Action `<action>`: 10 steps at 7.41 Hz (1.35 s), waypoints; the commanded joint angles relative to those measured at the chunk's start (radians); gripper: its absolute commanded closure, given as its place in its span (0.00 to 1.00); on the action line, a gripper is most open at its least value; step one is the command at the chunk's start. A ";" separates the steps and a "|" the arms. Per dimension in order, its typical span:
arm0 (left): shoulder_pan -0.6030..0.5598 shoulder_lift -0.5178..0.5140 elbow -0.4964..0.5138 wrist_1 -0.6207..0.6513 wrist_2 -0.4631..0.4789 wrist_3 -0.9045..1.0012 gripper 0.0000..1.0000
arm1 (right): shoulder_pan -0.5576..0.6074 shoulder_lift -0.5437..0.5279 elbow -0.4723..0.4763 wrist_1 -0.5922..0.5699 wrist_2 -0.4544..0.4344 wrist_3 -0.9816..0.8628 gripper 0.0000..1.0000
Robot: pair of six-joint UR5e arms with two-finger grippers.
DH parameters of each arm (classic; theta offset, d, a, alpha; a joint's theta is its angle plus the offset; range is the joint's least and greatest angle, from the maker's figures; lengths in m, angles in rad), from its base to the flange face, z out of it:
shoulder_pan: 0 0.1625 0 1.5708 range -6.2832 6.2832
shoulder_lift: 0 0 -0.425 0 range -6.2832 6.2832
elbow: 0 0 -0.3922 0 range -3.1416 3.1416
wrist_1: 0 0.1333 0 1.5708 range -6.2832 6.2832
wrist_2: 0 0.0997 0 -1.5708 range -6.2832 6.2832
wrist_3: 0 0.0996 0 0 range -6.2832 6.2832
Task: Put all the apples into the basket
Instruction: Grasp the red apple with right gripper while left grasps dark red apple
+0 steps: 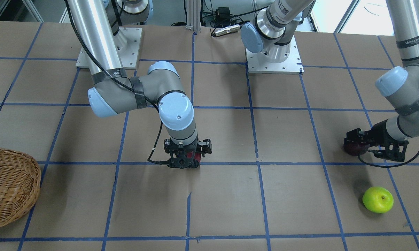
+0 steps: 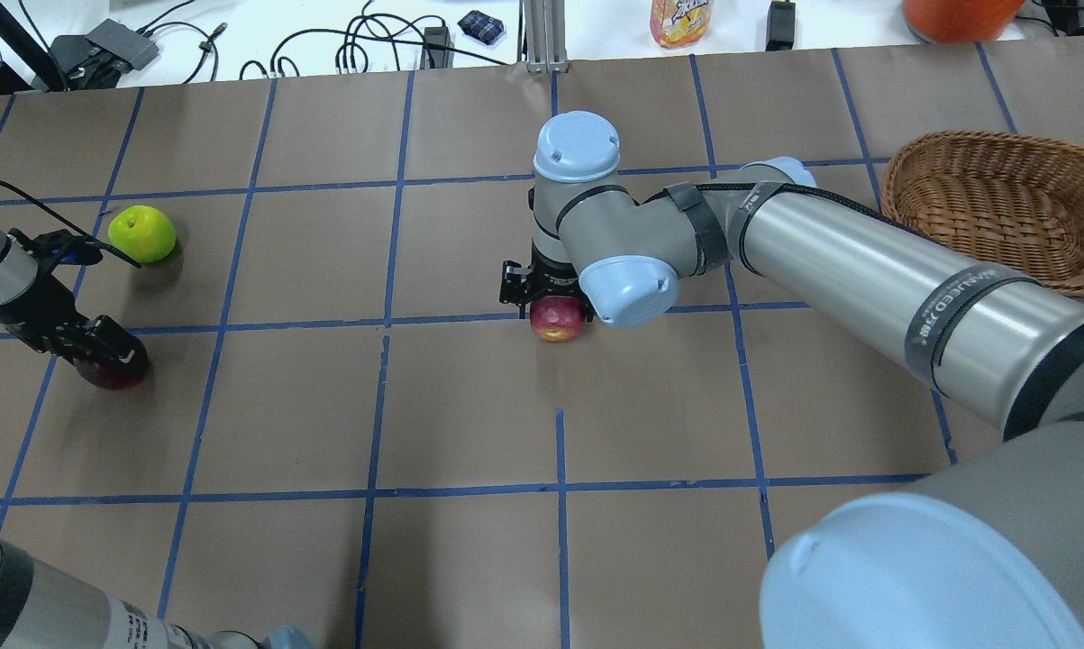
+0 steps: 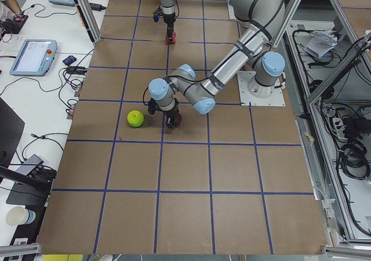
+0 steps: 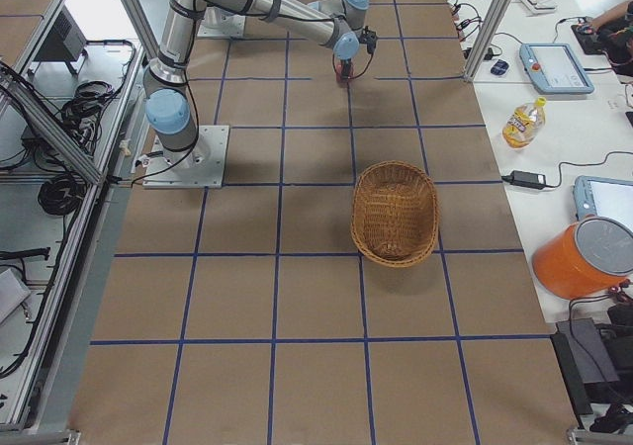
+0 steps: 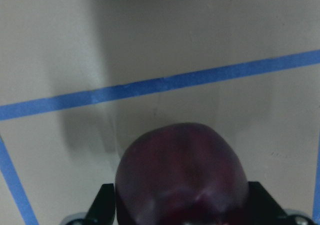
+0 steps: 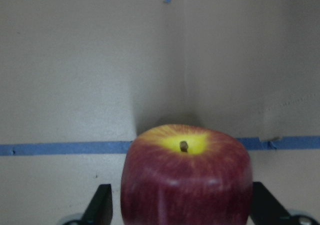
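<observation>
Apples are rigid, round and smooth-skinned, probably light. My guess is they'll slip or roll if pinched off-centre, so take them across the widest girth, stem up, with moderate squeeze.

- Red apple (image 6: 186,177): mid-tabletop (image 2: 469,406), on a blue tape line. Right end effector (image 6: 182,207) straddles it at the girth. A sliver of tabletop shows beside one finger, so I read it as not clamped yet.
- Maroon apple (image 5: 182,177): at the robot's left end. Left end effector (image 5: 182,210) has its fingers open on either side of it, so it isn't gripped yet.
- Green apple (image 1: 378,199): loose, near the maroon one, not touching.
- Basket (image 2: 902,180): at the robot's right end, well apart from all three, looks empty.

Hard to see: fingertips are cut off at the bottom of both wrist views and the pad contact is hidden. Still, the red apple isn't off the tabletop. Can't tell whether the maroon one is. The front view crops the basket.
</observation>
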 commanded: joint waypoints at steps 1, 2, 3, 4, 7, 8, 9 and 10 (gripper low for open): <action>-0.016 0.040 0.019 -0.016 0.008 0.000 0.46 | -0.014 -0.008 -0.002 -0.007 -0.002 -0.001 0.94; -0.033 0.090 0.040 -0.091 0.004 -0.020 0.46 | -0.038 -0.034 -0.002 -0.005 0.009 -0.001 1.00; -0.093 0.150 0.071 -0.164 -0.001 -0.084 0.46 | -0.063 -0.078 -0.002 0.016 0.009 -0.001 1.00; -0.175 0.198 0.082 -0.235 -0.005 -0.142 0.47 | -0.087 -0.135 -0.007 0.071 0.007 -0.001 1.00; -0.503 0.273 0.068 -0.286 -0.059 -0.583 0.47 | -0.306 -0.314 -0.106 0.385 -0.033 -0.149 1.00; -0.627 0.243 0.067 -0.274 -0.068 -0.765 0.47 | -0.425 -0.332 -0.131 0.448 -0.118 -0.275 1.00; -0.751 0.211 0.067 -0.197 -0.117 -0.988 0.47 | -0.552 -0.332 -0.132 0.461 -0.155 -0.445 1.00; -0.867 0.174 0.067 -0.090 -0.155 -1.122 0.47 | -0.678 -0.323 -0.132 0.455 -0.163 -0.578 1.00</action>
